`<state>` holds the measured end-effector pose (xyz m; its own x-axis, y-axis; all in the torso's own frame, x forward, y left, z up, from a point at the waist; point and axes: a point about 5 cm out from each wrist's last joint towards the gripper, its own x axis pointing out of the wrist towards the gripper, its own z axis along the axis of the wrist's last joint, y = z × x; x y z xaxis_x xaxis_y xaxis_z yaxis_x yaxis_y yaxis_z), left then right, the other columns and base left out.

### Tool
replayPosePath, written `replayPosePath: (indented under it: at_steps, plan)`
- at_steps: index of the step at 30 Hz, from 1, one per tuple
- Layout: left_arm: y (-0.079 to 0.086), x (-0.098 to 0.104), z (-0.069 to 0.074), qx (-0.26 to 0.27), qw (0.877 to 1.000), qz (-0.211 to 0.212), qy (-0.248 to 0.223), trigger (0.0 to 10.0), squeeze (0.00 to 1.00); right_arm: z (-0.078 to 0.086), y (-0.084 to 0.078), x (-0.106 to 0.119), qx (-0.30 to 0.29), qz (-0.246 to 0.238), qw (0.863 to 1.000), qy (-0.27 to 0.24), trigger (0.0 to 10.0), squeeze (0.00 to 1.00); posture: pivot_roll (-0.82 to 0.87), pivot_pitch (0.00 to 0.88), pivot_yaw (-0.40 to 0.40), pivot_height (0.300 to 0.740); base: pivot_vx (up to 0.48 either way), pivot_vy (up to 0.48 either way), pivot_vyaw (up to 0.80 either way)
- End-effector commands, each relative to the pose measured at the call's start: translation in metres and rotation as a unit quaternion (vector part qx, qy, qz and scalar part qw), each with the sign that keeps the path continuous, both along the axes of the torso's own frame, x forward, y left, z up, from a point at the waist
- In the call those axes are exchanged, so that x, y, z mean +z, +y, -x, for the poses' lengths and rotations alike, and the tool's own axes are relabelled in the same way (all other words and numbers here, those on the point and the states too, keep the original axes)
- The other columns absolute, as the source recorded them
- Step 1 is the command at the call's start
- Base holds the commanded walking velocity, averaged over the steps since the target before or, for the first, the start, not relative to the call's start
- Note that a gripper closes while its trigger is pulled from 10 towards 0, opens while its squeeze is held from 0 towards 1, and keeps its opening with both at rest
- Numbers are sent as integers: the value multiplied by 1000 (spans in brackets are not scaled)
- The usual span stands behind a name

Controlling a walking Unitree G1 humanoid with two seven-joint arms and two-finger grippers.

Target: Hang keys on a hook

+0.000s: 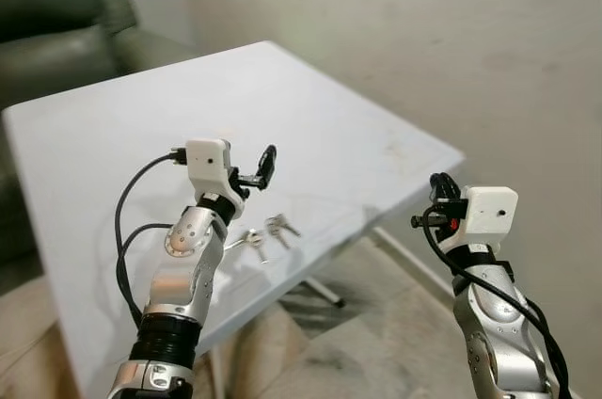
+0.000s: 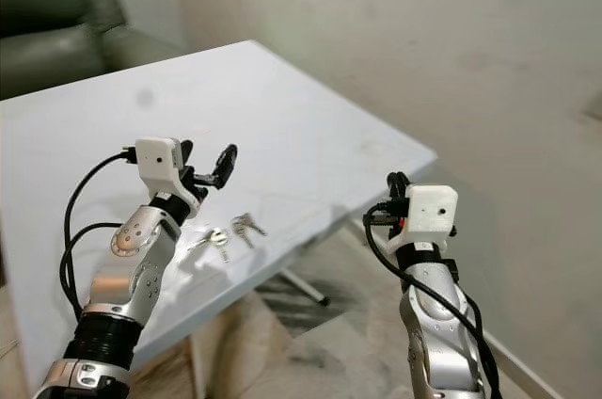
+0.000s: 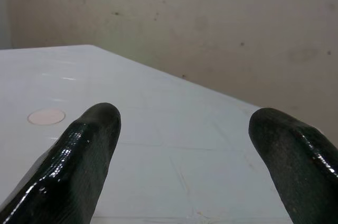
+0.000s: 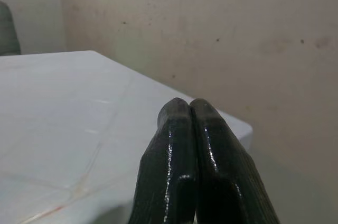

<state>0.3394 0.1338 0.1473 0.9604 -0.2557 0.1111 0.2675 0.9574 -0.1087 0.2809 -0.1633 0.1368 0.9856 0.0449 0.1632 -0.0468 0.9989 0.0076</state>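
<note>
**A:** Left fingers?

**B:** Spread wide, nothing between them. The left gripper [image 1: 266, 166] hangs above the white table [image 1: 103, 135], pointed out across the top toward the far wall. In the wrist view the two black fingers [image 3: 84, 155] frame bare tabletop and a faint round mark [image 3: 46, 116] on it.

**A:** Right?

**B:** Right gripper [image 4: 191, 109] has its fingers pressed flat together, nothing in them. It sits off the table's near right edge, over the floor [image 1: 376, 324], and is also aimed toward the wall [image 1: 423, 32].

**A:** Keys?

**B:** Keys [image 1: 268, 232] lie flat on the table near its front edge, just below and slightly right of the left wrist. A small bunch, silver, fanned out in two clusters. Neither gripper touches them; the left one is above and beyond them, the right one is well apart.

**A:** Arms?

**B:** Both are raised. Left forearm stands up over the near table edge, black cable looping beside it, white camera block at the wrist. Right forearm rises at lower right, same white block, cable down its side.

**A:** Surroundings?

**B:** Dark green armchair [image 1: 56, 23] behind the table's far left corner. Table leg and foot are visible under the near right side. Plain stained wall behind.
</note>
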Motion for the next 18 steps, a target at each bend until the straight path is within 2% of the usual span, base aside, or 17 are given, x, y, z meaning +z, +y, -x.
replayPosePath:
  at_steps: [1,12,18]
  plan:
    - [-3,4,0,-7,1000,-8,-10,10000,0,-1,-3,6,-3,5,1000,-8,10000,0,92,16,-22,740,0,0,-738]
    - [-12,2,1,-21,1000,-2,0,10000,0,0,-4,5,-7,2,1000,-5,10000,0,90,45,-18,740,0,0,-740]
    - [-4,4,1,0,1000,4,-3,10000,0,2,-6,5,-15,1,1000,-4,10000,0,87,50,-8,740,0,0,-740]
